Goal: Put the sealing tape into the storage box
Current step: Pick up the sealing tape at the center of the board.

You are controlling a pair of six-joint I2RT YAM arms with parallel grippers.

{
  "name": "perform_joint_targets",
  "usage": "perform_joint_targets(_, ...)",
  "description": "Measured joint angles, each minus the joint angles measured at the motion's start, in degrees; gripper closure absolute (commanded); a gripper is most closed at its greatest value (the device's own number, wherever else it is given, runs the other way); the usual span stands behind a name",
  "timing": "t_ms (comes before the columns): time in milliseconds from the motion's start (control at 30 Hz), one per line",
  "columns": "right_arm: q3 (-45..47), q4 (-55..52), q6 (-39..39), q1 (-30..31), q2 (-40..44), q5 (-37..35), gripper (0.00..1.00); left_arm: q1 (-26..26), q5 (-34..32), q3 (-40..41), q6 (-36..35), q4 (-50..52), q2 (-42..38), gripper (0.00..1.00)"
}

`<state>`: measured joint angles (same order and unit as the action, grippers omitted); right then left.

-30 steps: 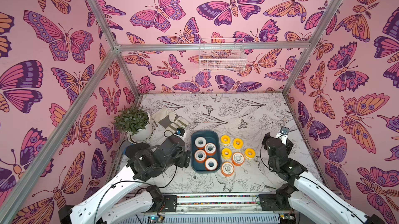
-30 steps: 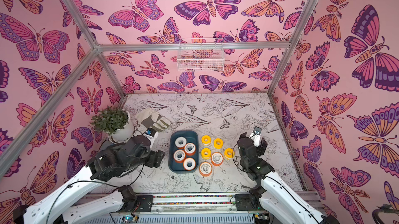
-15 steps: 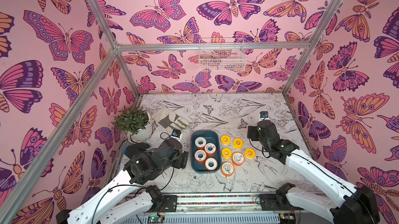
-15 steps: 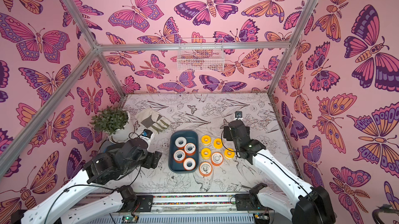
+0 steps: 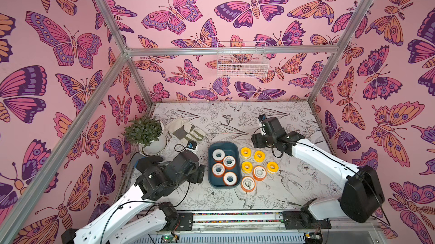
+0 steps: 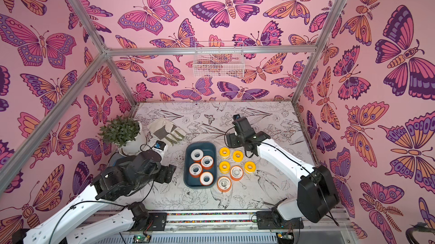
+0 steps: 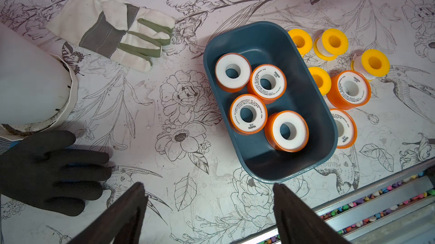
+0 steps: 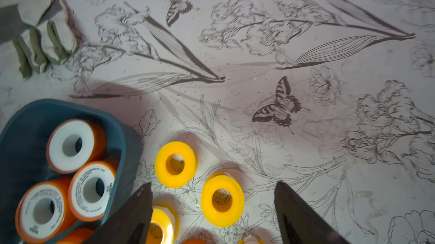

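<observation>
Teal storage box (image 5: 223, 146), orange-and-yellow sealing tape (image 5: 259, 172)

Pink butterfly walls (image 5: 70, 43), aluminium frame (image 5: 176, 51), floral-print tabletop (image 5: 211, 113), seemingly daylit.

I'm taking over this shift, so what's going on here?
A two-armed robot is packing tape spools into a blue box. Four orange spools lie inside it; two more orange ones and four yellow spools sit on the table beside it. The right gripper hovers open over the yellow spools, the left gripper is open beside the box. Neither holds anything.
</observation>
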<state>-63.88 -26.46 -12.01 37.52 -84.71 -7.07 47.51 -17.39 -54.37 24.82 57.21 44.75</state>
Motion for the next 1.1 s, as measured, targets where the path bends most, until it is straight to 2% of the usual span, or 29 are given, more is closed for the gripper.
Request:
perform_joint_targets(133,-5.11,-4.52,1.49,2.91,-6.03,0.83,0.17,-0.26,0.00,0.00,0.00,-0.04,0.22,0.11)
perform_joint_targets(333,-6.78,-9.66,2.01,3.08,-10.47,2.12,0.22,-0.79,0.15,0.26,-0.17,-0.13,0.33,0.11)
perform_joint_targets(533,-5.73,-13.60,1.31,3.08,-9.38,2.62,0.22,-1.46,1.11,0.33,-0.37,-0.15,0.52,0.11)
perform_joint_targets(733,1.77,-15.85,-3.02,3.23,-3.39,3.08,0.18,-1.90,1.57,0.39,-0.39,-0.17,0.98,0.11)
perform_joint_targets(867,4.55,-16.33,-5.84,5.14,-2.12,3.04,0.14,-2.19,1.92,0.42,-0.39,-0.20,1.01,0.11)
perform_joint_targets(1100,6.14,-16.24,-8.81,7.76,-2.29,2.97,0.13,-2.23,2.56,0.48,-0.39,-0.22,1.07,0.11)
